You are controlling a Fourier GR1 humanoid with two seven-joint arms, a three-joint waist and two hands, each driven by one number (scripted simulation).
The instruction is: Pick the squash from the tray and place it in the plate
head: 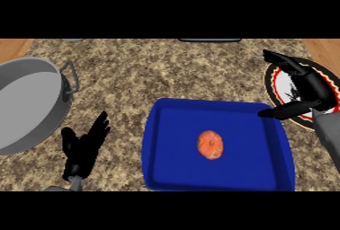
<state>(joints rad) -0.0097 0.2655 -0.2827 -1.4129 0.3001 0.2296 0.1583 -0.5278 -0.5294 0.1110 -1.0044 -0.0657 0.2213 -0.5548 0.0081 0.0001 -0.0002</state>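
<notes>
Squash [210, 144] lies mid-floor in the blue tray [174, 152], clear of every wall. The tray sits at the worktop's [139, 74] near edge, right of centre. Plate [281, 86] is at the right edge, just beside the tray's far right corner. Right hand [312, 92] is over the plate, fingers straight and apart, holding nothing; its thumb possibly touches the tray rim. Left hand [83, 148] rests toward the near left corner, fingers up and spread. Grey pot [26, 103] is at the left edge.

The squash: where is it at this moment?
In the head view, the squash lies near the middle of the blue tray, below and left of the plate.
</notes>
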